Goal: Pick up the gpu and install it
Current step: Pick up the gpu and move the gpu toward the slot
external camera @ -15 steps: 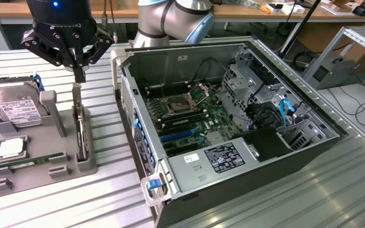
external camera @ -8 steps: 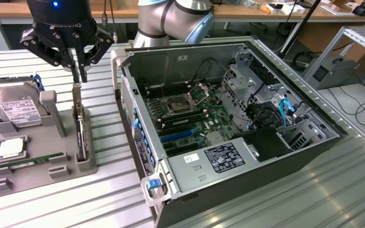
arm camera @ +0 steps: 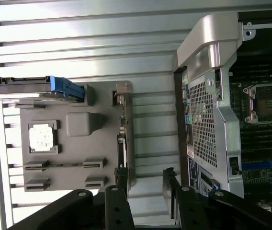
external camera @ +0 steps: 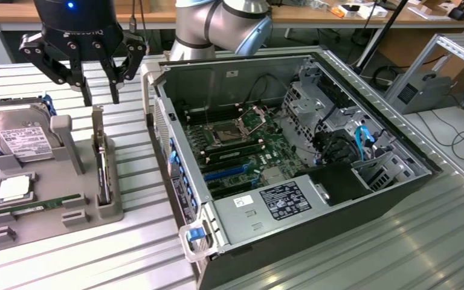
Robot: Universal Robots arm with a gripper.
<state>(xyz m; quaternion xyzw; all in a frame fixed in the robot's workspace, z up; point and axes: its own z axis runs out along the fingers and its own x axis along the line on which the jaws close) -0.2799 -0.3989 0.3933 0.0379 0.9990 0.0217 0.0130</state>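
The gpu (external camera: 101, 160) stands on its long edge in a slot on the right side of a grey holder tray (external camera: 51, 226), its silver bracket end pointing up and away. In the wrist view the gpu (arm camera: 122, 129) appears edge-on as a thin dark strip. My gripper (external camera: 101, 96) hangs open above the card's near part, one black finger over the card line and the other to the right of it, without touching it. In the wrist view, the gripper (arm camera: 144, 189) has one finger over the card's end and the other beside the open computer case.
The tray also holds a silver hard drive (external camera: 22, 136), a CPU (external camera: 14, 188) and a green memory stick (external camera: 34, 205). An open computer case (external camera: 377, 181) lies to the exterior view's right, with its motherboard and blue slots (external camera: 225, 173) exposed. Everything rests on a ribbed metal table (external camera: 135, 254).
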